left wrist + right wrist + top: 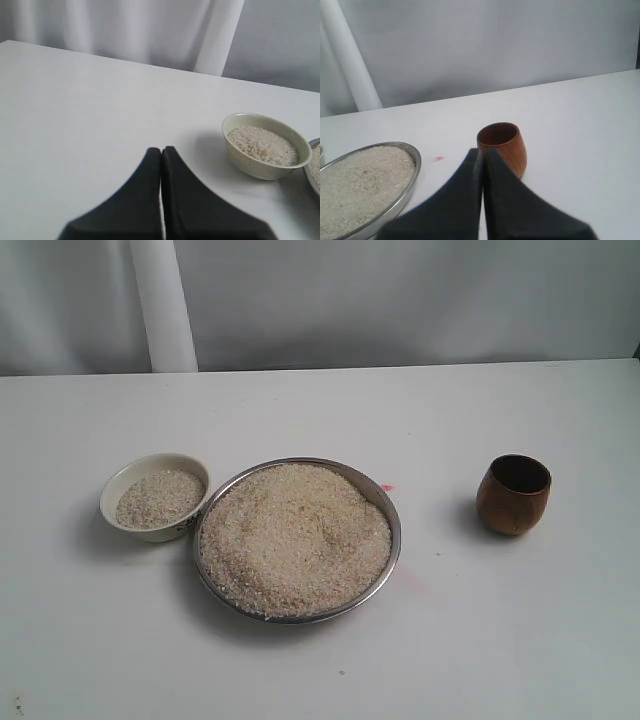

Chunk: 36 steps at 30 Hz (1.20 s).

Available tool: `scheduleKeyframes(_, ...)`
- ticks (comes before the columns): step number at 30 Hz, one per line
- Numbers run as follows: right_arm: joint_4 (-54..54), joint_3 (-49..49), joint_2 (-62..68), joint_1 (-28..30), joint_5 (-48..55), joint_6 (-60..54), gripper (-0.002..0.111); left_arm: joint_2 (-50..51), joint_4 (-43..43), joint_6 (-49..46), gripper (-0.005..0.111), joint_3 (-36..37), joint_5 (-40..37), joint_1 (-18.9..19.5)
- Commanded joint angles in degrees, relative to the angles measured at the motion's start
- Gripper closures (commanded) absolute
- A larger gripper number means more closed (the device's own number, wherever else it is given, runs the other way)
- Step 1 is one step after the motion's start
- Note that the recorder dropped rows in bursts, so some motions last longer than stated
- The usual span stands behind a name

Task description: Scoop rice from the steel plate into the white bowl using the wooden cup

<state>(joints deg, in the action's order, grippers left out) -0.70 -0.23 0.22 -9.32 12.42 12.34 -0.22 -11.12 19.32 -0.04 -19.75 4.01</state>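
The steel plate (389, 505) sits mid-table, heaped with rice (295, 538). Touching its left rim stands the white bowl (125, 512), partly filled with rice (159, 497). The wooden cup (514, 494) stands upright and empty to the plate's right. Neither gripper shows in the exterior view. In the left wrist view my left gripper (161, 149) is shut on nothing, apart from the bowl (260, 167). In the right wrist view my right gripper (482, 150) is shut and empty, just short of the cup (507, 145), with the plate's rim (413, 172) beside it.
A white table (560, 640) carries everything. A white post (163, 305) and a pale curtain stand behind its far edge. A small red mark (388, 487) lies by the plate's far right rim.
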Motion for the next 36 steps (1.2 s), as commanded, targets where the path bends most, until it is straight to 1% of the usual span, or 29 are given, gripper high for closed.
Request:
scheduleKeyframes(1, 0.37, 0.23, -0.22, -0.19, 0.31, 0.06, 0.108, 0.22, -0.15, 0.13, 0.107, 0.04, 0.39, -0.26)
scheduleKeyframes(14, 0.37, 0.23, -0.22, -0.19, 0.31, 0.06, 0.108, 0.22, -0.15, 0.13, 0.107, 0.04, 0.39, -0.26)
scheduleKeyframes(17, 3.15, 0.23, -0.22, -0.19, 0.46, 0.06, 0.108, 0.22, -0.15, 0.13, 0.107, 0.04, 0.39, -0.26)
scheduleKeyframes(19, 4.17, -0.66, -0.22, -0.19, 3.87, 0.06, 0.108, 0.22, -0.15, 0.13, 0.107, 0.04, 0.39, -0.26)
scheduleKeyframes(23, 4.17, -9.4, 0.37, -0.19, 17.7, 0.06, 0.108, 0.22, -0.15, 0.13, 0.107, 0.04, 0.39, -0.26)
scheduleKeyframes(25, 3.12, -14.0, 4.32, -0.19, 16.4, -0.4, 0.108, 0.22, -0.15, 0.13, 0.107, 0.04, 0.39, -0.26)
scheduleKeyframes(29, 2.35, -25.0, 16.64, -0.19, 21.09, -0.4, 0.108, 0.22, -0.15, 0.13, 0.107, 0.04, 0.39, -0.26)
scheduleKeyframes(31, 0.3, -29.65, 23.09, -0.19, 21.47, -0.4, 0.108, 0.22, -0.15, 0.13, 0.107, 0.04, 0.39, -0.26)
scheduleKeyframes(36, 0.7, -41.12, 39.07, -1.55, 21.63, -0.4, 0.108, 0.22, -0.15, 0.13, 0.107, 0.04, 0.39, -0.26)
